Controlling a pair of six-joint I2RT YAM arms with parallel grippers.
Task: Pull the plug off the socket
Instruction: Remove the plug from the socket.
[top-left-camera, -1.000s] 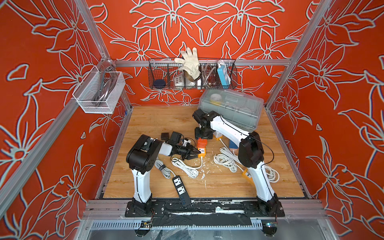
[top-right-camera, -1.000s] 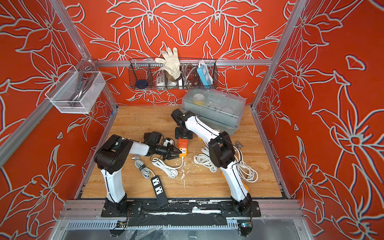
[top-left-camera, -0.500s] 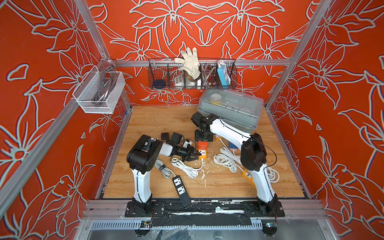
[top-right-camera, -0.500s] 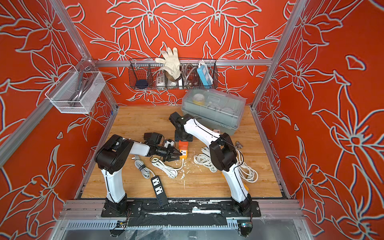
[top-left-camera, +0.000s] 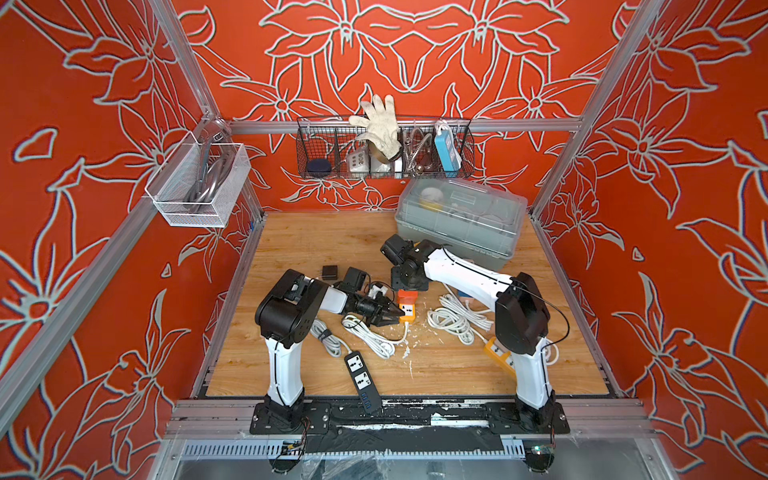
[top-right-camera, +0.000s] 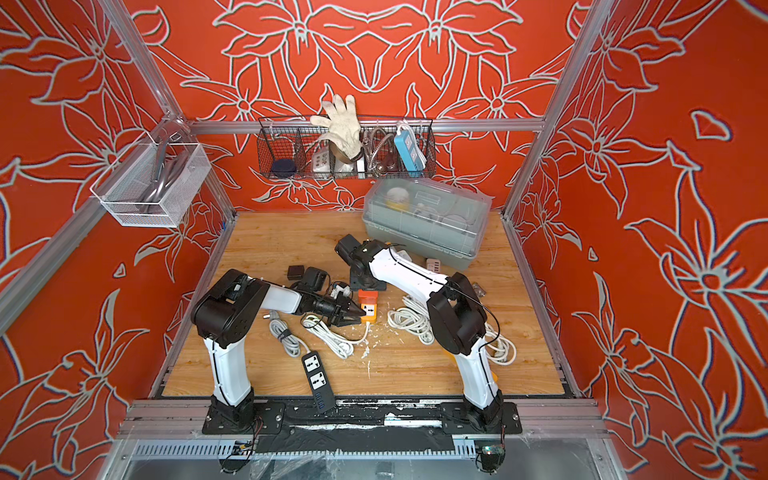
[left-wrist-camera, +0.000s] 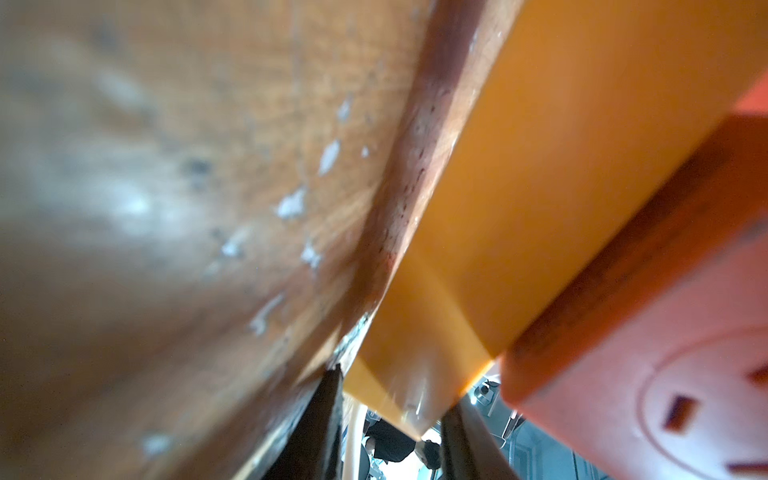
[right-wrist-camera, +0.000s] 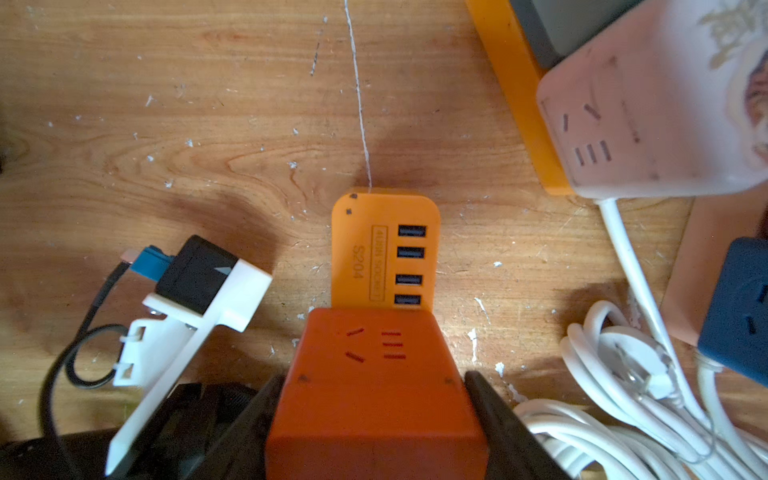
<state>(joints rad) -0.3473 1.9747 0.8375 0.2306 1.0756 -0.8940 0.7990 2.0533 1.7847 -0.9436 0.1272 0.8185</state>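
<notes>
Top views: in both, the socket (top-left-camera: 407, 311) (top-right-camera: 368, 312), a yellow strip, lies flat near the middle of the table (top-left-camera: 332, 245), and the red plug (top-left-camera: 407, 296) (top-right-camera: 368, 296) sits on top of it. The left gripper (top-left-camera: 395, 319) reaches in low from the side, its tips closed on the socket's corner. The right gripper (top-left-camera: 408, 287) points straight down over the plug; its jaws are hidden under the wrist here. Coiled white cords (top-left-camera: 453, 322) lie just beside the socket.

Left wrist: very close, partly blurred. The socket (left-wrist-camera: 519, 208) shows its yellow side along the table (left-wrist-camera: 187, 187), with the plug (left-wrist-camera: 665, 332) on it. Two dark fingers (left-wrist-camera: 322, 432) pinch one corner of the socket, so this gripper is closed on it.

Right wrist: the plug (right-wrist-camera: 374, 395) fills the space between two black fingers (right-wrist-camera: 498, 424), which press on its opposite sides, clamping it. Past the plug, the socket (right-wrist-camera: 384, 253) shows an end with four USB ports, resting on the wood. A charger (right-wrist-camera: 208, 286) lies near, not touching it.
</notes>
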